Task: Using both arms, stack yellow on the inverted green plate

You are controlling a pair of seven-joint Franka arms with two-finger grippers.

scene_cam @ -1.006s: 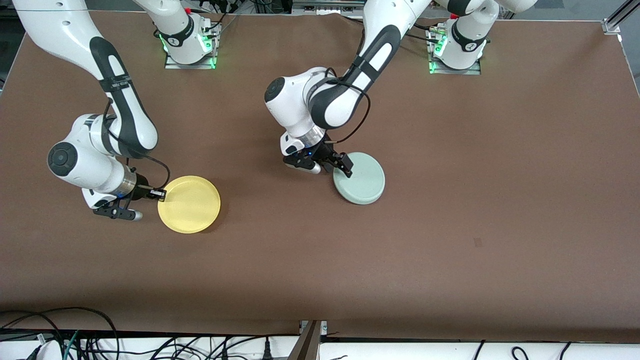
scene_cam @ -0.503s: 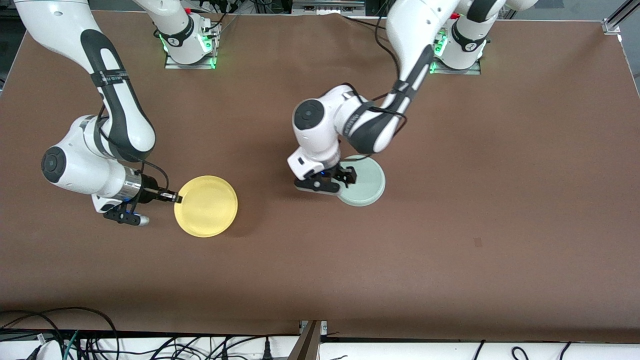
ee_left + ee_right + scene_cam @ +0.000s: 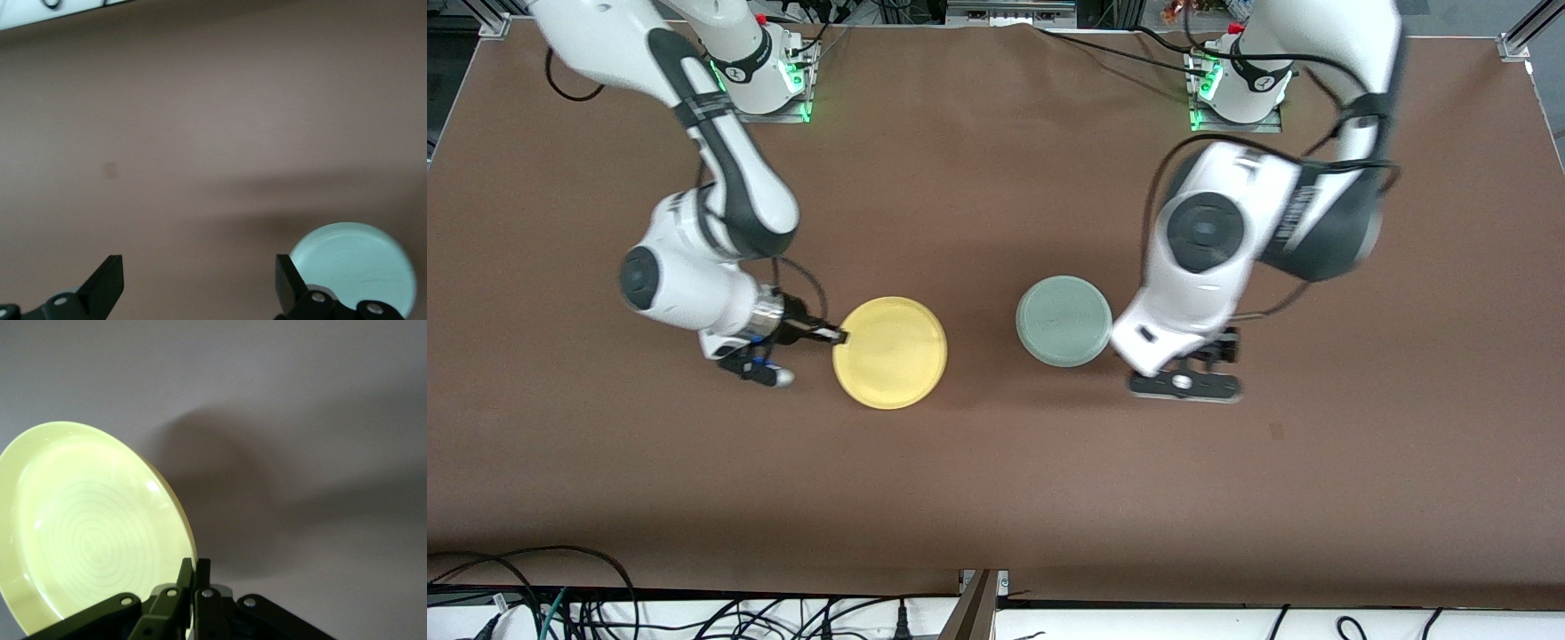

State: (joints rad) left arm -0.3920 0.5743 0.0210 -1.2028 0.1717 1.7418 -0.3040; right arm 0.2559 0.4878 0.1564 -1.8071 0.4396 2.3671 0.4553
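The yellow plate (image 3: 890, 353) hangs from its rim in my right gripper (image 3: 838, 336), which is shut on it, and it casts a shadow on the table. In the right wrist view the fingers (image 3: 195, 577) pinch the rim of the yellow plate (image 3: 93, 533). The pale green plate (image 3: 1064, 320) lies upside down on the table, apart from the yellow one, toward the left arm's end. My left gripper (image 3: 1223, 348) is open and empty over bare table beside the green plate. In the left wrist view my left gripper (image 3: 198, 287) has the green plate (image 3: 353, 267) beside one finger.
The brown table (image 3: 996, 480) has a strip of white edge and loose cables (image 3: 560, 604) along the side nearest the front camera. The arm bases (image 3: 760, 80) stand at the farthest edge.
My right gripper has carried the yellow plate toward the green plate. My left gripper has left the green plate's rim and swung over to the plate's side toward the left arm's end.
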